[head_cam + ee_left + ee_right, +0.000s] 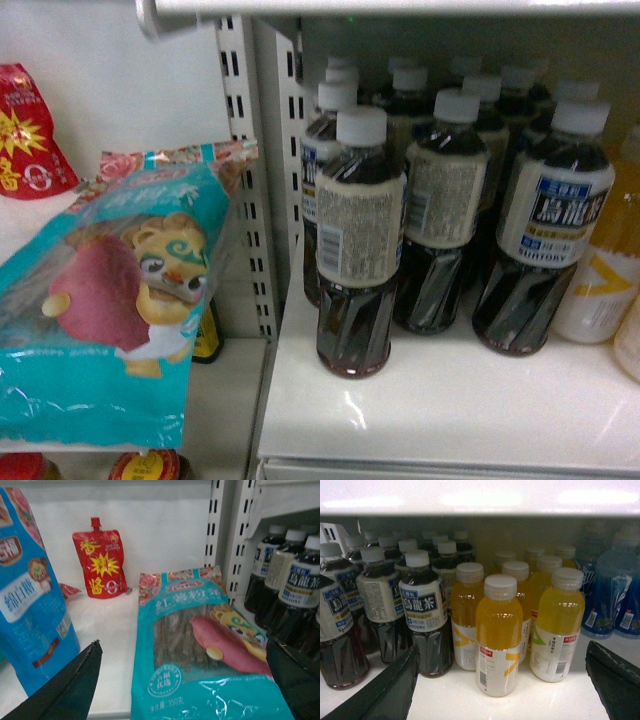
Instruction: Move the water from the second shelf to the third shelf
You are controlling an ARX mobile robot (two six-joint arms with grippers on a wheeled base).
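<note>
The water may be among the bottles in the right wrist view. My left gripper (183,645) is open, its black fingers (75,680) spread wide in front of a teal sweet-potato noodle bag (200,655) on a white shelf; nothing is between them. My right gripper (501,650) is also open and empty, facing a row of orange juice bottles (499,635) with dark tea bottles (422,620) to their left. Neither gripper shows in the head view, which has the teal bag (110,310) at left and dark tea bottles (358,250) at right.
A slotted upright post (262,170) separates the two shelf bays. A red spouted pouch (102,565) and a blue bag (30,610) stand on the left shelf. Blue-labelled bottles (610,595) stand at the far right. A shelf board (480,497) runs overhead.
</note>
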